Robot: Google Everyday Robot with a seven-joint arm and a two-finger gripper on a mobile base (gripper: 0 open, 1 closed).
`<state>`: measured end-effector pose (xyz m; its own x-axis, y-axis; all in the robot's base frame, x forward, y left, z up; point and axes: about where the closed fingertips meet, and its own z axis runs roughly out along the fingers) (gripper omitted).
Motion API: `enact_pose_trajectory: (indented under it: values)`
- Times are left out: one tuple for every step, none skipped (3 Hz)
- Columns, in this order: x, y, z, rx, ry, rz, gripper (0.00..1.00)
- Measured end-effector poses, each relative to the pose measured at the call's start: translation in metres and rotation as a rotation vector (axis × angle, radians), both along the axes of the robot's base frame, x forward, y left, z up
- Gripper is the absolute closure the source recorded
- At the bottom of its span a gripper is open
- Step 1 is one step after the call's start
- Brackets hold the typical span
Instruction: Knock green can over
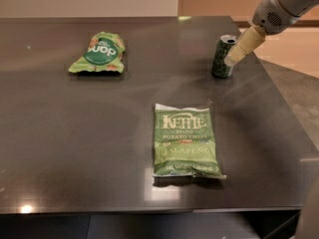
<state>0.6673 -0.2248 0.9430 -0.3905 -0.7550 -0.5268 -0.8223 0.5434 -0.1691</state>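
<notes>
Since the green can (pixel 223 57) stands upright in the upper right of the frame, close to the right edge of the dark table (pixel 75 133), the task is not yet done; the main risk, as I judge it, is that a push landing around mid-height slides the can across the glossy top instead of tipping it; a touch off the centre of its round side could glance away and only spin it; once down it may roll, and the table's right and far edges are near enough that it could go off. The can is small and dark green, with mottled lighter markings and a silver rim on top, narrower than either bag. The gripper (pixel 232 59) sits at the can's right side, its pale tip against or just beside the wall below the rim; its jaws are open, though they overlap in view into one cream wedge; the grey arm (pixel 284 4) slants down from the upper right corner. Well apart from the can, a flat green chip bag (pixel 185 141) lies mid-frame; a crumpled green bag (pixel 99 54) lies in the upper left.
</notes>
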Motion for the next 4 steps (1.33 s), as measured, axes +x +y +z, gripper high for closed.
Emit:
enact_pose_trajectory:
  values:
    - [0.027,0.002,-0.015,0.069,0.011,-0.021,0.0]
    - [0.043,0.0,-0.028,0.12,0.013,-0.033,0.0]
    - [0.053,-0.003,-0.038,0.143,0.015,-0.042,0.02]
    - [0.06,-0.01,-0.045,0.149,0.016,-0.055,0.2]
